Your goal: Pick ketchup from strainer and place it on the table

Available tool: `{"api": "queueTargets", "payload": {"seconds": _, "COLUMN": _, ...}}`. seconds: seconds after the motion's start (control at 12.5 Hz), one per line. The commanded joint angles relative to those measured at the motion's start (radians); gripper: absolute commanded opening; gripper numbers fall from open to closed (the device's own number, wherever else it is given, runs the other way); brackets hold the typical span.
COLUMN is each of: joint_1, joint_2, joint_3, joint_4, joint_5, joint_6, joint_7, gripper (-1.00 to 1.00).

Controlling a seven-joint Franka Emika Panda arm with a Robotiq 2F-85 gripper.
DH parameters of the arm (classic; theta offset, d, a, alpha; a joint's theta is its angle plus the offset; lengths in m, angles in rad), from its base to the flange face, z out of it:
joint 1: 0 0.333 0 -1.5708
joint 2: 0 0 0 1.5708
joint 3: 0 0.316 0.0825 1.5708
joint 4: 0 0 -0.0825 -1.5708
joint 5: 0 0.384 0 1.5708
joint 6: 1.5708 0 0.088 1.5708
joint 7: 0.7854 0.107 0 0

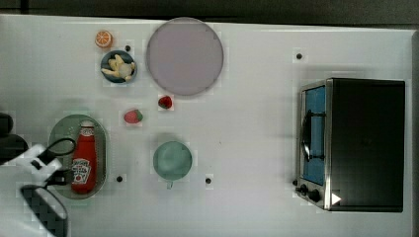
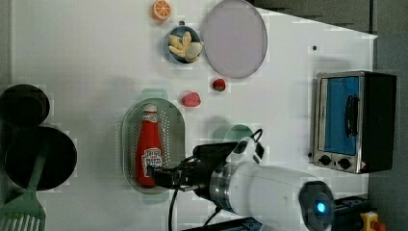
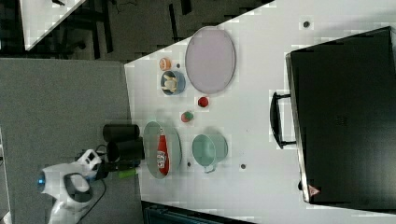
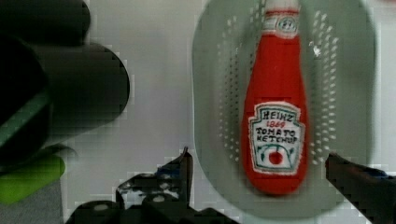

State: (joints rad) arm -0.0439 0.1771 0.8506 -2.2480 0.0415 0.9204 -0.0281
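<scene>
Nearest the wrist camera: one gripper [image 4: 257, 170], fingers spread wide apart on either side of the bottle's base end, clamped on nothing. Counted one ketchup [image 4: 276, 100], a red squeeze bottle with a white cap, lying flat along the middle of one strainer [image 4: 212, 93], the pale green oval basket with small holes. Read on the white label: "HEINZ", "1869", "TOMATO KETCHUP", over a small red tomato drawing; a second, smaller label sat at the neck, its writing too small to read. Sat on one white table [image 1: 257, 128] near the top view's left edge, with the gripper [image 1: 59, 165] just beside the strainer's left rim in that same top view. Counted one teal-green cup [image 1: 172, 160] to the top view's right of the strainer, well apart from it. Counted two strawberries, one pink-red [image 1: 133, 116] and one darker red [image 1: 165, 102], between the strainer and one large round lilac plate [image 1: 185, 56]. Counted one orange slice [image 1: 104, 39] and one small blue bowl [image 1: 118, 66] of pale pieces at the top view's upper left. Counted one toaster oven [image 1: 353, 143] at the top view's right, with one handle, two knobs and a small warning triangle whose mark could not be read. Counted five black dots on the tabletop. Seen at the left view's left edge: dark round pans [image 2: 38, 154] and one green spatula [image 2: 21, 211].
</scene>
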Motion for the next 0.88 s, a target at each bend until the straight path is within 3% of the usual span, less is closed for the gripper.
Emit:
{"api": "queueTargets", "payload": {"seconds": 0.08, "joint_1": -0.031, "joint_2": 0.088, "joint_3": -0.032, "joint_4": -0.072, "joint_5": -0.038, "joint_6": 0.143, "joint_7": 0.052, "gripper": 1.00}}
{"api": "queueTargets", "payload": {"seconds": 0.56, "joint_1": -0.020, "joint_2": 0.309, "joint_3": -0.060, "joint_4": -0.071, "joint_5": -0.070, "joint_6": 0.290, "joint_7": 0.058, "gripper": 1.00}}
{"api": "queueTargets", "payload": {"seconds": 0.88, "joint_1": 0.034, "joint_2": 0.363, "joint_3": -0.128, "joint_4": -0.059, "joint_5": -0.071, "joint_6": 0.324, "joint_7": 0.058, "gripper": 1.00}}
